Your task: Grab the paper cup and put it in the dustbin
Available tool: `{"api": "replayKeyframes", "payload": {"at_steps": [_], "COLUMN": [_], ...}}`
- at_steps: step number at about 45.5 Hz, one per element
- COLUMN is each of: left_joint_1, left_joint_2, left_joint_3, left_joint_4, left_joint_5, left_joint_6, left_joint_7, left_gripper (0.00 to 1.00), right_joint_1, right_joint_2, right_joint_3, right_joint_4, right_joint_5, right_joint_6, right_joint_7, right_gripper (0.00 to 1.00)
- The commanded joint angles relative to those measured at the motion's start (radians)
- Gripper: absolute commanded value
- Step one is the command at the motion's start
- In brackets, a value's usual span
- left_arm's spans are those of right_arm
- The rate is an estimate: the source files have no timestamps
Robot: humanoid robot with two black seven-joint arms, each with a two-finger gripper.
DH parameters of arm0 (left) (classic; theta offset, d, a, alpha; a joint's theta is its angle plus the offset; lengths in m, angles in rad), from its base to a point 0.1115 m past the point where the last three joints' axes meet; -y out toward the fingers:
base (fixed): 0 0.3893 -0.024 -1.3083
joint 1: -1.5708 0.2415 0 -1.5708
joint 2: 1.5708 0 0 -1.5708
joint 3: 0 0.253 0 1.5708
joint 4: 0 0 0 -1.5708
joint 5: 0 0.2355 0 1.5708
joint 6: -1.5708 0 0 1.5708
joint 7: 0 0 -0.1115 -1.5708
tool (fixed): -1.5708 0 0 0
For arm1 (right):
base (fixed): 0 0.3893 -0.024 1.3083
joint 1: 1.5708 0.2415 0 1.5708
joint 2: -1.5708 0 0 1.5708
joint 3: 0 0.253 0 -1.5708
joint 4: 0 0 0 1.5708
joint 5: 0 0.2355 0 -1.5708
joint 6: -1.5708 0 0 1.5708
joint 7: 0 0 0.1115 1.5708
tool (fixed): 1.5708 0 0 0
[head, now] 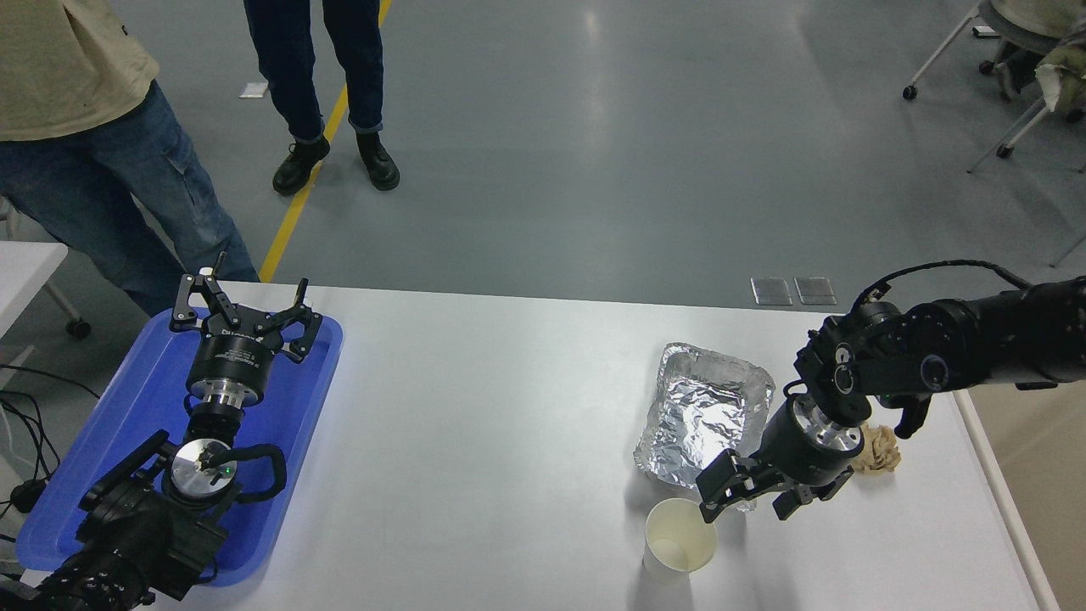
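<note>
The off-white paper cup [679,543] stands upright near the table's front edge, its mouth facing up. My right gripper [745,505] hangs open just right of and above the cup's rim, its left finger close to the rim and nothing between the fingers. The right arm reaches in from the right edge. Only a strip of the dustbin [1031,484] shows at the right edge, beige inside with a pale rim. My left gripper [246,310] is parked, open, over the blue tray at the lower left.
A crinkled silver foil tray [704,416] lies just behind the cup. A crumpled tan paper ball [878,450] sits to the arm's right. The blue tray [119,441] is at the left. Two people stand beyond the table's far left.
</note>
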Motion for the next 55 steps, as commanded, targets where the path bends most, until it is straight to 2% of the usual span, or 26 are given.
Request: {"api": "replayKeyframes", "payload": {"at_steps": [1, 13, 16, 19, 20, 24, 31, 32, 33, 38, 55], "left_joint_1": [0.0, 0.0, 0.0, 0.0, 0.0, 0.0, 0.0, 0.0, 0.0, 0.0, 0.0], "left_joint_2": [0.0, 0.0, 0.001, 0.0, 0.0, 0.0, 0.0, 0.0, 0.0, 0.0, 0.0], "left_joint_3": [0.0, 0.0, 0.0, 0.0, 0.0, 0.0, 0.0, 0.0, 0.0, 0.0, 0.0], "left_joint_4": [0.0, -0.001, -0.001, 0.0, -0.001, 0.0, 0.0, 0.0, 0.0, 0.0, -0.001], "left_joint_5": [0.0, 0.0, 0.0, 0.0, 0.0, 0.0, 0.0, 0.0, 0.0, 0.0, 0.0], "left_joint_6": [0.0, 0.0, 0.0, 0.0, 0.0, 0.0, 0.0, 0.0, 0.0, 0.0, 0.0], "left_joint_7": [0.0, 0.0, 0.0, 0.0, 0.0, 0.0, 0.0, 0.0, 0.0, 0.0, 0.0], "left_gripper": [1.0, 1.0, 1.0, 1.0, 1.0, 1.0, 1.0, 1.0, 1.0, 1.0, 1.0], "right_joint_1": [-0.09, -0.167, -0.17, -0.173, -0.174, -0.176, -0.176, -0.174, -0.174, -0.171, -0.13], "right_joint_2": [0.001, 0.004, 0.005, 0.008, 0.008, 0.01, 0.008, 0.008, 0.008, 0.008, -0.012], "right_joint_3": [0.05, 0.089, 0.093, 0.093, 0.093, 0.093, 0.093, 0.092, 0.09, 0.087, 0.069], "right_joint_4": [-0.052, -0.109, -0.112, -0.114, -0.114, -0.124, -0.126, -0.126, -0.124, -0.124, -0.114], "right_joint_5": [-0.025, -0.051, -0.051, -0.051, -0.051, -0.051, -0.051, -0.053, -0.058, -0.111, -0.105], "right_joint_6": [-0.002, -0.013, -0.014, -0.014, -0.014, -0.011, -0.005, -0.003, -0.003, -0.003, 0.038], "right_joint_7": [-0.001, 0.001, 0.003, 0.004, 0.004, 0.009, 0.018, 0.021, 0.022, 0.026, 0.026], "right_gripper": [1.0, 0.99, 0.96, 0.89, 0.85, 0.54, 0.28, 0.18, 0.01, 0.0, 0.0]}}
